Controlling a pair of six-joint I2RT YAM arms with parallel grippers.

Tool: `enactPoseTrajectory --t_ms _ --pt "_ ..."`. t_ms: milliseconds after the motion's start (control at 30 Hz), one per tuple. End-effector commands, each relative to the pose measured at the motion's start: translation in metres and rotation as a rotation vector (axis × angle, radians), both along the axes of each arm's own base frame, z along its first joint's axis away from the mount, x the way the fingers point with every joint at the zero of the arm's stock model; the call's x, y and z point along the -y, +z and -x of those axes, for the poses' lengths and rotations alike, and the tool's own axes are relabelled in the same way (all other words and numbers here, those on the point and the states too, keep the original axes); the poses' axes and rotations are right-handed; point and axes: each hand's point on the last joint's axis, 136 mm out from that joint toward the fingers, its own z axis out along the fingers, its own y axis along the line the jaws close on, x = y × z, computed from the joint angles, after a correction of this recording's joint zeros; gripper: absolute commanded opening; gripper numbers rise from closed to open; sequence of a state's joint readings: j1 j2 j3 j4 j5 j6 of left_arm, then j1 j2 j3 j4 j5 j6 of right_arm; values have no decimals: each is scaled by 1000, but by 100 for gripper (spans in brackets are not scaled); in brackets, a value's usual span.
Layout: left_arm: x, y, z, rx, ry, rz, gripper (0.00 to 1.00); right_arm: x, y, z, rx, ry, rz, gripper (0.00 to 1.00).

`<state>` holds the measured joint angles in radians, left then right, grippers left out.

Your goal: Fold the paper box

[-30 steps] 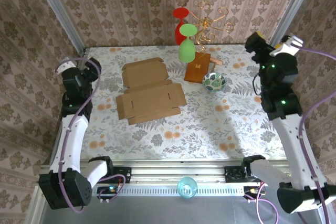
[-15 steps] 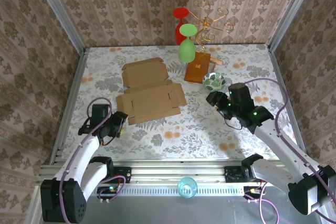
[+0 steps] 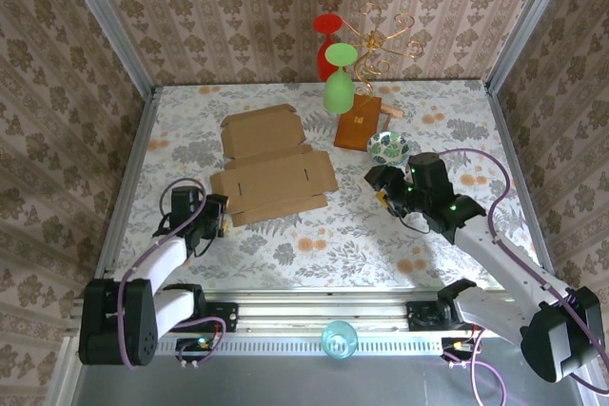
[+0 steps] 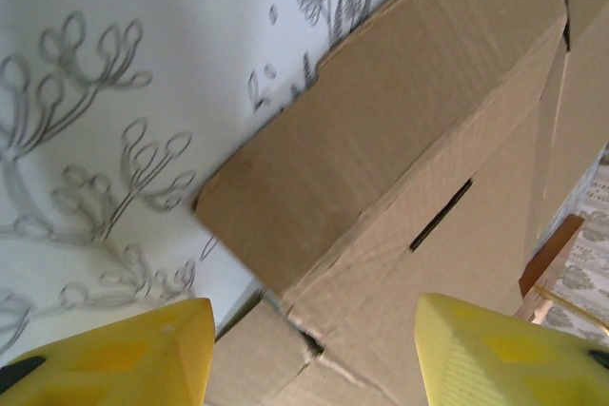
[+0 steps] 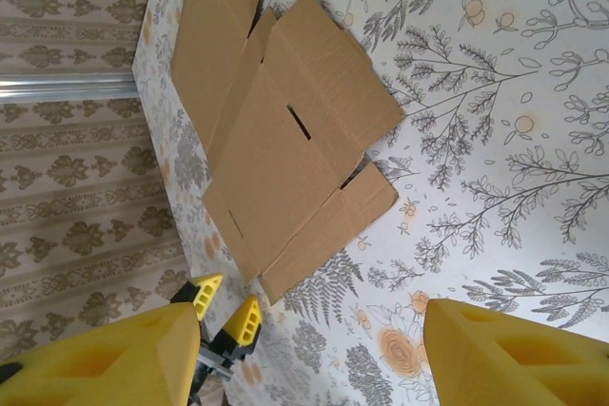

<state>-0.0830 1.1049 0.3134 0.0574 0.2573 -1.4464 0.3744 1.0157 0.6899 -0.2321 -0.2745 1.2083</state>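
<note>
Both arms have edged closer to the box since half a second ago, the left one more so. From above, the box (image 3: 271,164) lies flat and unfolded on the worktop (image 3: 314,235). The left tool (image 3: 217,217) sits just at its near-left corner, and the right tool (image 3: 380,183) is off its right side, near a bowl (image 3: 388,147). On the left wrist, the left tool is spread wide with a box corner straight ahead. On the right wrist, the right tool is also spread wide, the flat box beyond it.
</note>
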Motion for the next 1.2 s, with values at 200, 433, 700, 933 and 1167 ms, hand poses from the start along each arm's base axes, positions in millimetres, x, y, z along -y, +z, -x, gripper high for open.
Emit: enactPoseTrajectory --t_ms 200,433,700,933,1167 --pt "5 -8 -12 17 28 60 54 -6 -1 -3 -6 -1 -34 63" --pt "4 -13 -17 19 41 67 39 -6 -8 -1 -21 -13 -35 63" --pt "9 -13 -27 48 60 106 0 -9 -12 -2 -32 -24 -62 63" --pt "16 7 -25 66 82 120 0 -37 -24 -5 -62 -24 -153 63" --pt "23 26 -13 61 117 140 0 -84 -37 -14 -100 -9 -247 67"
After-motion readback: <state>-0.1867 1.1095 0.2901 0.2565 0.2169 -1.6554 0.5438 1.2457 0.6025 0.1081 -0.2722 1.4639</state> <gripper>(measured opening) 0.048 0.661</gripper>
